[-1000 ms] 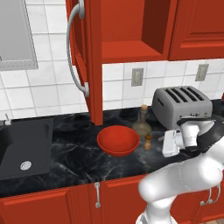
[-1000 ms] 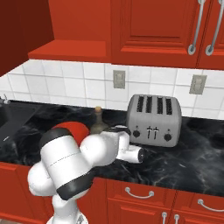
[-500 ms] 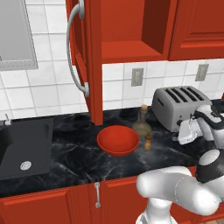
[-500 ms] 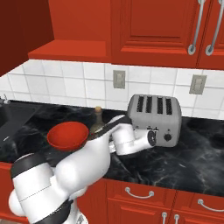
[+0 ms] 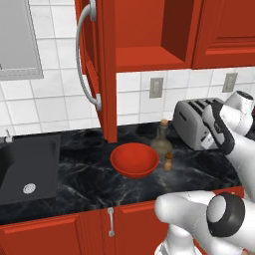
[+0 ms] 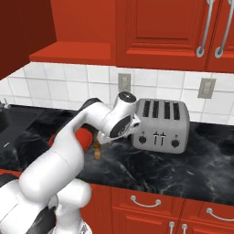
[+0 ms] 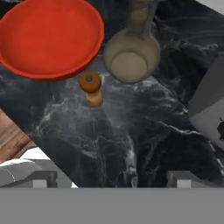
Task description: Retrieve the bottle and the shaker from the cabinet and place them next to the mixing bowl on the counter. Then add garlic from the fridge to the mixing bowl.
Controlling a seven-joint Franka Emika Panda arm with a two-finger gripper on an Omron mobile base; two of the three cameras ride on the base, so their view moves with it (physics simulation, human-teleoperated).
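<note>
Hand view shows the end effector [image 7: 109, 177] spread and empty above the bench [image 7: 144, 144], bottle [image 7: 130, 57] and shaker [image 7: 91, 89] standing beside the mixing bowl [image 7: 50, 37]; retreat should rise clear before heading for garlic.

Bench layout around the mixing bowl

The mixing bowl [image 5: 134, 159] sits on the bench [image 5: 79, 187] below the open cabinet [image 5: 144, 37], whose door [image 5: 99, 64] hangs open above and behind the bowl. Just right of the bowl stands the bottle [image 5: 162, 141], with the shaker [image 5: 169, 162] just in front of it, apart from the bowl. Farther right of the bowl is the toaster [image 6: 161, 125], against the wall. Well left of the bowl the sink [image 5: 25, 167] is set into the bench.
</note>
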